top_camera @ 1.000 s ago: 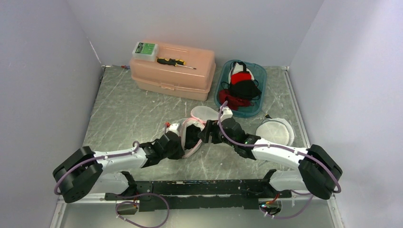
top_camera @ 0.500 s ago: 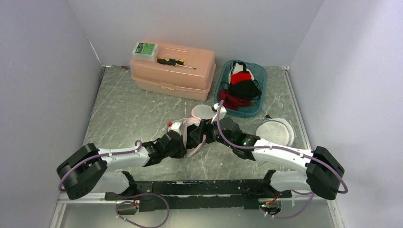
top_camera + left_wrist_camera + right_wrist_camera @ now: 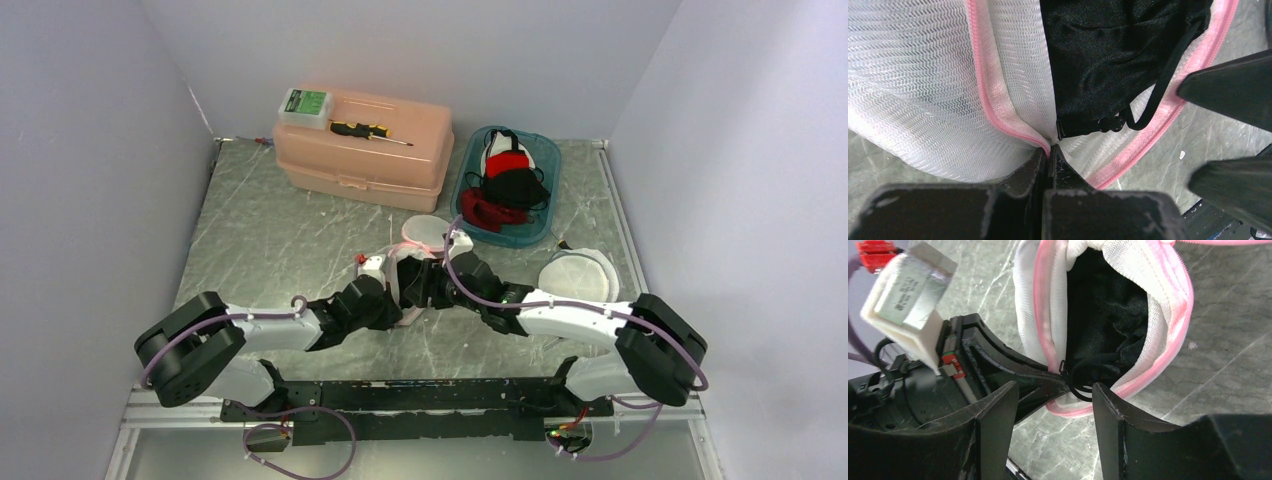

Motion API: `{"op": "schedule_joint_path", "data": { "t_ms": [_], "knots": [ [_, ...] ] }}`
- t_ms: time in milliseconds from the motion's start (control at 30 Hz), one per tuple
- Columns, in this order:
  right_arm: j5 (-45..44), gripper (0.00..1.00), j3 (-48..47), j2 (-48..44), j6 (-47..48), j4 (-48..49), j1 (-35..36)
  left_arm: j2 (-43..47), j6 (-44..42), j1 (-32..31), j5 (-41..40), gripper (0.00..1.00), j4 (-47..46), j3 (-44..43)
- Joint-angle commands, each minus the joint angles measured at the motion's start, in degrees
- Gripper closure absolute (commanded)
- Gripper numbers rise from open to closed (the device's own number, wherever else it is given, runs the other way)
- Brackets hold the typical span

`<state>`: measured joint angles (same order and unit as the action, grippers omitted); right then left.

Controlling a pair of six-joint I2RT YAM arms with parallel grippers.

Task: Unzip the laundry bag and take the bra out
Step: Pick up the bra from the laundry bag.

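A white mesh laundry bag with a pink zipper [image 3: 923,75] lies on the grey marbled table [image 3: 270,240], near the middle, between the two arms. Its mouth is unzipped and gapes open. Inside sits a black satin bra [image 3: 1098,55], and one thin strap with a small ring adjuster reaches the near edge of the opening.

The left gripper [image 3: 1048,152] is clamped tight on the pink zipper hem at the bag's near edge, pinching the fabric between its closed fingers. The right gripper [image 3: 1054,390] has its jaws apart and holds nothing. Its two black fingers [image 3: 998,410] straddle the mouth of the bag just beside the looped bra strap (whether a finger touches the strap is unclear).

At the far left stands a salmon-pink plastic toolbox [image 3: 365,160], with a black-and-yellow screwdriver [image 3: 370,130] and a small green-labelled box [image 3: 305,105] on its lid. To the toolbox's right, a blue translucent tray [image 3: 545,160] holds red and black garments. A round white mesh pouch [image 3: 578,277] lies at the right.
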<state>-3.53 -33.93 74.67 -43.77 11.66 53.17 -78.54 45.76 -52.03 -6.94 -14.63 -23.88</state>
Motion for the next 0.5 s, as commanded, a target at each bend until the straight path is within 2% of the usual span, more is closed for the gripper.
{"op": "schedule_joint_path", "data": {
  "t_ms": [0, 133, 333, 467],
  "knots": [
    [0.53, 0.41, -3.67, 2.24, -0.9, 0.22, -0.12, -1.37, 0.93, -0.86, 0.27, 0.97, 0.65, 2.16],
    [-3.06, 0.41, -3.75, -1.92, 3.35, 1.41, 2.51, -0.47, 1.31, -1.32, -0.02, 0.97, 1.12, 2.22],
    [-7.19, 0.39, -11.16, -0.68, 26.85, -8.28, 4.07, 2.26, 2.07, -1.51, -1.41, 0.97, 4.17, 2.26],
    [-4.86, 0.38, -10.88, 3.34, 39.87, -5.52, 3.99, 3.97, 4.03, -1.52, -3.23, 0.97, 7.15, 2.63]
  ]
}}
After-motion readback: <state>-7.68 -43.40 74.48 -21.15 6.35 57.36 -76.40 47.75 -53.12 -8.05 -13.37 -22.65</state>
